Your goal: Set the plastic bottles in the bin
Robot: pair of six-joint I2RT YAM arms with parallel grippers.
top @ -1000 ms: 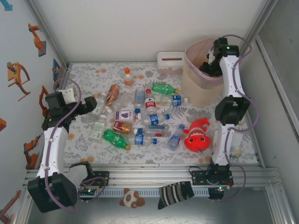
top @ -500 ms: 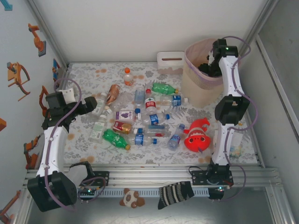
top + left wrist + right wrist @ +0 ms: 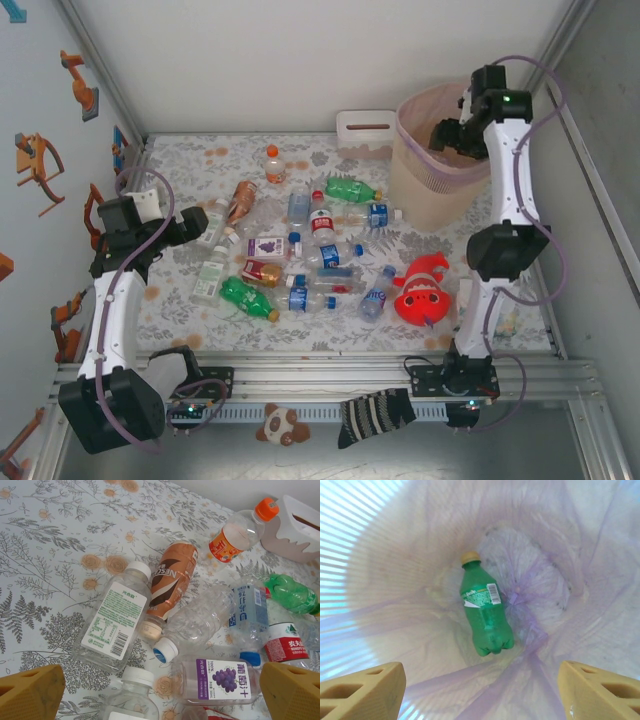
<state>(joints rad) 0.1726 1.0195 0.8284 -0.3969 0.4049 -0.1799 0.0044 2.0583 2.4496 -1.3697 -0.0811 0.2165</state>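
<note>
While green bottle (image 3: 485, 615) lies in bin (image 3: 420, 190) | left jaws released | right jaws released

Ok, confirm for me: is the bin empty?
No, a green bottle lies at the bottom of the bin.

The bin (image 3: 418, 190) is matt pale plastic; its liner (image 3: 555, 555) is thin, wrinkled, translucent lilac film. Inside the bin, the green bottle (image 3: 485, 617) is glossy plastic with a smooth printed label.

A robotics lab test cell: white panel walls (image 3: 300, 60) enclose a floral-clothed table (image 3: 185, 160), and robot arms (image 3: 108, 310) bolt onto aluminium rails (image 3: 320, 381) along the bottom.
</note>
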